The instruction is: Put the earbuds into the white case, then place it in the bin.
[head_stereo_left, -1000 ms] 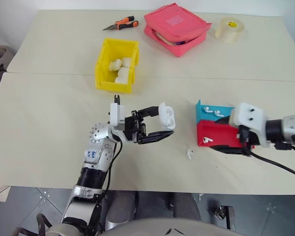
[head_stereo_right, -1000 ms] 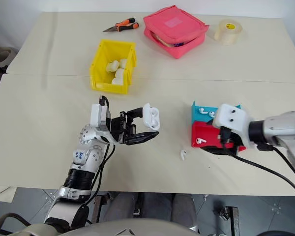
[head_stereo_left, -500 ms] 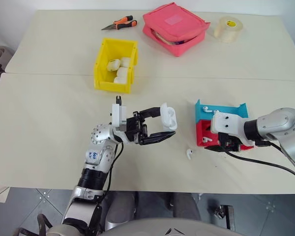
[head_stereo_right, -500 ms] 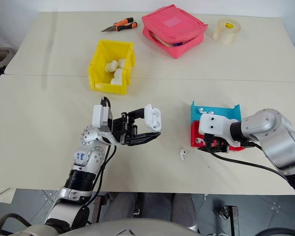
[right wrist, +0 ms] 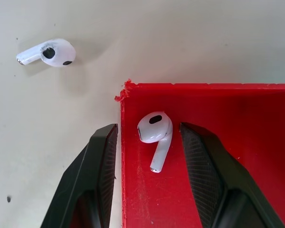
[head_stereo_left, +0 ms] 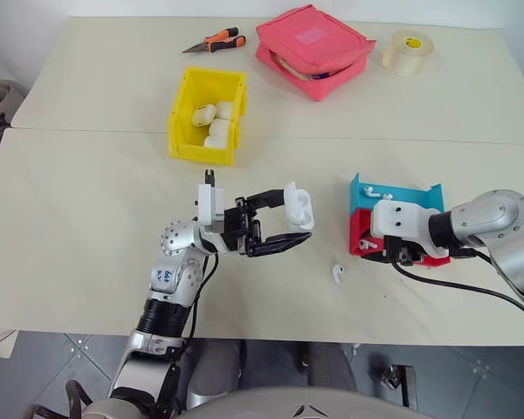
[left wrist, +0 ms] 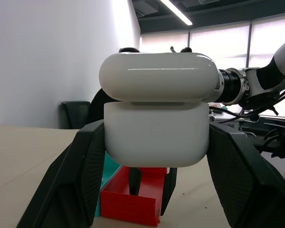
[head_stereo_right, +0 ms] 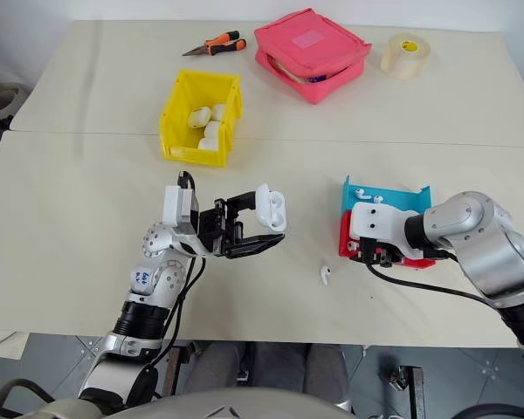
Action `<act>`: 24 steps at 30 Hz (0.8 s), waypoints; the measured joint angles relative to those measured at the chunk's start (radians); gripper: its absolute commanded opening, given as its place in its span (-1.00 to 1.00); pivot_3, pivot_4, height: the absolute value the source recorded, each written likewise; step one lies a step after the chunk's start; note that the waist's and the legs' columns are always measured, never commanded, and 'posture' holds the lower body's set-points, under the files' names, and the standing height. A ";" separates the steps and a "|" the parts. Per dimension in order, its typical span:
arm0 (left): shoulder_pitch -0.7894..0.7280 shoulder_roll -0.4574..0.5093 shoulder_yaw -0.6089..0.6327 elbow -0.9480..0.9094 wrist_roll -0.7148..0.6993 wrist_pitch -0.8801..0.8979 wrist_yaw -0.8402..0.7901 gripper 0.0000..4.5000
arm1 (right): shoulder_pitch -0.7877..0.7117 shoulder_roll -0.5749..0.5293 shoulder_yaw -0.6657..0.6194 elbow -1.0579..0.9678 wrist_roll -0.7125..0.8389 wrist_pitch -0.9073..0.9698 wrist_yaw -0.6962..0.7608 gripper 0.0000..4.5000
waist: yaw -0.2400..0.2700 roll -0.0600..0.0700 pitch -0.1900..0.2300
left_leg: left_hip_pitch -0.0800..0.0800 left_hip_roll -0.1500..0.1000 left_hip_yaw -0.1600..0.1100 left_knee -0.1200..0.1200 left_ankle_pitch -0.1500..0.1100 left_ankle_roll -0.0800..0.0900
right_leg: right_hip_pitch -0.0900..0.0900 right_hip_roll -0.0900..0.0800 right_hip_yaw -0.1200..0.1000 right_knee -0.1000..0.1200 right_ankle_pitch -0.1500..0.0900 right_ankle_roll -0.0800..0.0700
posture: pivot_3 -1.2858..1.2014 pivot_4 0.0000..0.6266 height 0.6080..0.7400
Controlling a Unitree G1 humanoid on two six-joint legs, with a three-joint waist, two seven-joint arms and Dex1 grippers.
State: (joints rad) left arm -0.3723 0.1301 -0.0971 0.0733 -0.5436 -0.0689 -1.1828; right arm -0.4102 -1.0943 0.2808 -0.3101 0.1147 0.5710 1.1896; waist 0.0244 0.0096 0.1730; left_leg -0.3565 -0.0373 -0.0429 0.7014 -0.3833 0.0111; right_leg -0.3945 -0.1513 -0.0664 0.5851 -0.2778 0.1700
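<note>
The left pincer (head_stereo_left: 284, 220) is clamped on the white case (head_stereo_left: 298, 205), lid flipped up, held above the table (head_stereo_left: 87, 218). The right pincer (right wrist: 149, 142) stands part-spread, one finger inside the red tray (right wrist: 237, 142) and one outside, straddling an earbud (right wrist: 155, 133), not touching. Another earbud (head_stereo_left: 337, 273) lies on the table. The bin (head_stereo_left: 185, 109) sits well apart.

red tray (right wrist: 218, 142): cut off by the right wrist view's edges; in the head views, mostly covered by the right tool (head_stereo_left: 400, 253).
white case (left wrist: 156, 114): both flanks hidden behind the left tool's fingers (left wrist: 80, 175).
bin (head_stereo_left: 185, 144): white cases inside too small to count surely.
pink pouch (head_stereo_left: 314, 48): contents hidden, only a dark slit at the opening.
desk (head_stereo_left: 87, 218): near corners cut off.
</note>
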 measured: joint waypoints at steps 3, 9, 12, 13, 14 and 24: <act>0.000 0.000 0.000 0.000 0.000 0.000 0.002 0.24 | -0.002 0.005 0.000 0.000 -0.008 0.000 0.006 -0.06 | 0.000 0.000 0.000 | 0.000 0.000 0.000 0.000 0.000 0.000 | 0.000 0.000 0.000 0.000 0.000 0.000 | 0.03 -0.52 1.00; 0.000 0.000 0.000 -0.001 0.000 0.000 0.005 0.24 | -0.011 0.014 0.007 0.000 -0.019 0.000 0.015 -0.06 | 0.000 0.000 0.000 | 0.000 0.000 0.000 0.000 0.000 0.000 | 0.000 0.000 0.000 0.000 0.000 0.000 | 0.03 -0.52 1.00; 0.000 0.000 0.000 -0.005 0.000 0.000 0.009 0.24 | -0.011 0.019 0.007 0.000 -0.023 0.002 0.015 -0.06 | 0.000 0.000 0.000 | 0.000 0.000 0.000 0.000 0.000 0.000 | 0.000 0.000 0.000 0.000 0.000 0.000 | 0.03 -0.52 1.00; 0.000 0.000 0.000 -0.008 0.000 0.000 0.010 0.24 | -0.011 0.019 0.007 0.000 -0.024 0.002 0.015 -0.06 | -0.001 0.000 0.000 | 0.000 0.000 0.000 0.000 0.000 0.000 | 0.000 0.000 0.000 0.000 0.000 0.000 | 0.03 -0.52 1.00; 0.000 0.000 0.000 -0.012 0.000 0.000 0.010 0.24 | -0.011 0.019 0.007 0.000 -0.024 0.003 0.015 -0.06 | -0.001 0.000 0.000 | 0.000 0.000 0.000 0.000 0.000 0.000 | 0.000 0.000 0.000 0.000 0.000 0.000 | 0.03 -0.52 1.00; 0.000 0.000 0.000 -0.019 0.000 0.000 0.010 0.24 | -0.009 0.026 0.007 -0.006 -0.025 0.004 0.018 -0.60 | 0.000 0.000 0.000 | 0.000 0.000 0.000 0.000 0.000 0.000 | 0.000 0.000 0.000 0.000 0.000 0.000 | 0.03 -0.52 1.00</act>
State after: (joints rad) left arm -0.3723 0.1300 -0.0975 0.0544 -0.5436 -0.0684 -1.1726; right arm -0.4195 -1.0682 0.2881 -0.3156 0.0893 0.5748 1.2073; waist 0.0241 0.0096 0.1729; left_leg -0.3563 -0.0371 -0.0428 0.7017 -0.3833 0.0110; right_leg -0.3944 -0.1513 -0.0664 0.5855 -0.2778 0.1700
